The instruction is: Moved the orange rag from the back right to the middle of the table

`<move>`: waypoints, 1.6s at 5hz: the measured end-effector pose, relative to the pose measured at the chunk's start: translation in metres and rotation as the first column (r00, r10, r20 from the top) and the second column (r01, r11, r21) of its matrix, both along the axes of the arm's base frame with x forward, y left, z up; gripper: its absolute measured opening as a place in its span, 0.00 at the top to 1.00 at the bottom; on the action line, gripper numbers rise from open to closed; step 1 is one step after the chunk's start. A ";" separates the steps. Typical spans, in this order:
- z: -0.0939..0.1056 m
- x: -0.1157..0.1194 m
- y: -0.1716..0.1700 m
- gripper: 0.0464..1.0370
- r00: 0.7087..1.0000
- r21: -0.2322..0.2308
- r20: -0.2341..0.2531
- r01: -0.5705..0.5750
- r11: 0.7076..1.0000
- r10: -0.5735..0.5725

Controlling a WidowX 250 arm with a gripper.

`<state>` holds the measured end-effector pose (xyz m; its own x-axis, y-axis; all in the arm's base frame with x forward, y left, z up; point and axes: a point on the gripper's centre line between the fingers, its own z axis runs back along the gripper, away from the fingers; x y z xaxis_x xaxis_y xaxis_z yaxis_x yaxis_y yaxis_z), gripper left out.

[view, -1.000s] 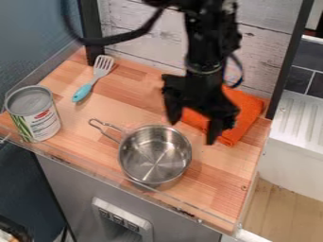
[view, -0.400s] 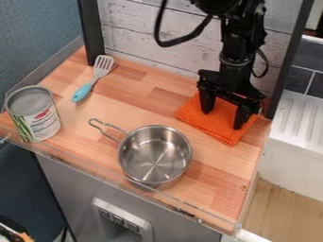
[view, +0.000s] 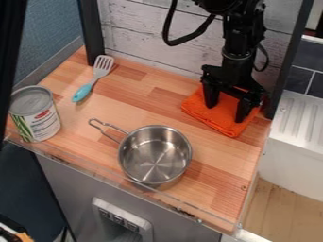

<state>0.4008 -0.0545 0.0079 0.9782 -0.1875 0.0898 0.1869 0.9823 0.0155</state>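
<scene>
Gripper [view: 226,113] is down on the rag [view: 217,124], fingers spread wide, so no pinch on it from where I'm standing. Rag's at the back right of the table [view: 135,104], near the black post [view: 289,66]. Biggest obstacle has gotta be the pot [view: 155,158]: shiny metal, near the middle toward the front, wire handle poking back left. Can's [view: 43,123] over on the left edge, spatula [view: 82,92] behind it with a light blue handle and slotted head, both well apart from the rag. As for the rag, bright orange, folded kinda squarish, edges a bit wavy. Can's label is white, green and red, print too tiny for me.
</scene>
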 end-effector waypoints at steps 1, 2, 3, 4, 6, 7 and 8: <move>-0.002 -0.011 0.015 0.04 1.000 0.028 -0.008 -0.027 0.999 0.027; -0.003 -0.038 0.052 0.04 0.994 0.042 -0.035 -0.102 0.994 0.104; -0.002 -0.055 0.079 0.04 0.987 0.060 -0.059 -0.148 0.987 0.151; -0.002 -0.064 0.102 0.04 0.982 0.067 -0.070 -0.169 0.983 0.174; -0.003 -0.073 0.136 0.04 0.983 0.090 -0.069 -0.163 0.982 0.170; -0.003 -0.075 0.140 0.04 0.985 0.085 -0.071 -0.150 0.985 0.156; 0.002 -0.075 0.136 0.04 0.988 0.036 -0.068 -0.140 0.990 0.142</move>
